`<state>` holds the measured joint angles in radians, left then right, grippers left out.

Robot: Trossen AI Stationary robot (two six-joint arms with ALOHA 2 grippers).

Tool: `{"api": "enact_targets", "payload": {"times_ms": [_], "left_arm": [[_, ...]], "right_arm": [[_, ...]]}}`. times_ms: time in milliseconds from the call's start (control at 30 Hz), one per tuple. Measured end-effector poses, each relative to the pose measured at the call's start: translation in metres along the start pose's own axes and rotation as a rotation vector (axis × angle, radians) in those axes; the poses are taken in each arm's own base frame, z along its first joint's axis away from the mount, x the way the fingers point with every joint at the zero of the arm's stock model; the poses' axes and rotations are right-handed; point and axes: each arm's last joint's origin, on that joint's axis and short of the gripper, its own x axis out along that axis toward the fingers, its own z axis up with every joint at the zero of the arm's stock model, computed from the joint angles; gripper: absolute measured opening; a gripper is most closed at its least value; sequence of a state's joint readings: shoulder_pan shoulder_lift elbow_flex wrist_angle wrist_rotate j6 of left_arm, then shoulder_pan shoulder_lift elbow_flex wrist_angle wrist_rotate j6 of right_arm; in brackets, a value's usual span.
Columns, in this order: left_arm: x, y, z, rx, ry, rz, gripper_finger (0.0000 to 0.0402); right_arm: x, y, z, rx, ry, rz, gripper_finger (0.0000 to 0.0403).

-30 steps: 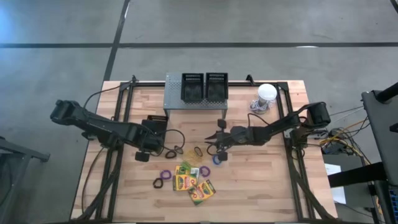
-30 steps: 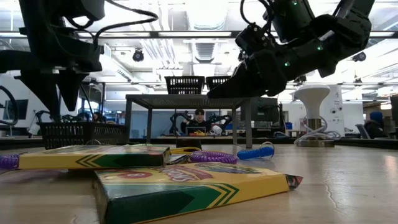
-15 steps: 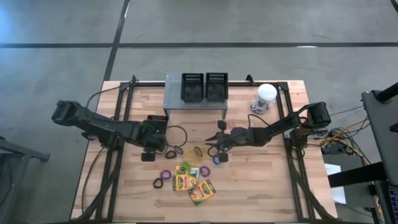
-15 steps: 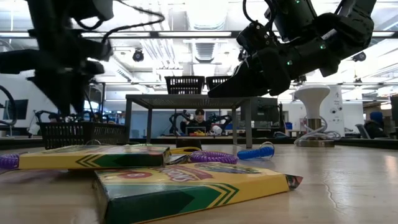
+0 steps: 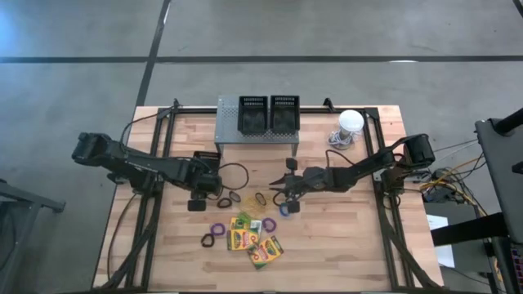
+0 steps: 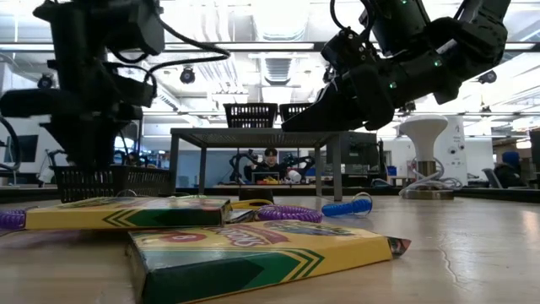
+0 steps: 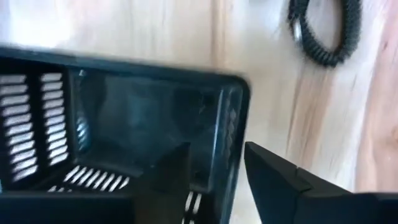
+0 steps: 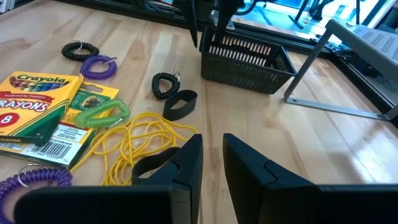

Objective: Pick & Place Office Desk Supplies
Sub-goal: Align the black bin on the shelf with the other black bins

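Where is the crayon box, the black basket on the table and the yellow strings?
crayon box (image 8: 28,99): right wrist view, on its yellow front face.
black basket (image 8: 245,62): right wrist view, on its mesh side wall.
yellow strings (image 8: 140,143): right wrist view, on the tangle's middle.

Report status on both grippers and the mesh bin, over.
Left gripper open, astride mesh bin wall. Right gripper hovering near yellow loops, mid-table. Black coil loop beside bin, apart.
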<state>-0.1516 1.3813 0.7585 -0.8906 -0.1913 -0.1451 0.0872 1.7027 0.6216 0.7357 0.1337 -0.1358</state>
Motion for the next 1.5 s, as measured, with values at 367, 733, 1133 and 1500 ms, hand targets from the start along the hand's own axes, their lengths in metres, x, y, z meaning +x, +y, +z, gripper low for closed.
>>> {"api": "enact_targets", "payload": {"times_ms": [367, 733, 1133, 1500], "left_arm": [[0.006, -0.002, -0.001, -0.013, 0.034, -0.017, 0.0016], [-0.05, 0.0, 0.009, -0.062, 0.157, -0.069, 0.001], [-0.171, 0.03, 0.033, -0.128, -0.09, 0.068, 0.001], [-0.154, 0.113, 0.056, -0.13, -0.165, 0.244, 0.001]], "right_arm": [[0.0, 0.0, 0.0, -0.025, -0.001, 0.0, 0.0059], [0.0, 0.0, 0.0, 0.004, -0.002, 0.002, 0.0059], [-0.006, 0.031, -0.009, 0.057, 0.067, 0.073, 0.0059], [-0.006, 0.033, -0.009, 0.03, 0.067, 0.029, 0.0059]]}}
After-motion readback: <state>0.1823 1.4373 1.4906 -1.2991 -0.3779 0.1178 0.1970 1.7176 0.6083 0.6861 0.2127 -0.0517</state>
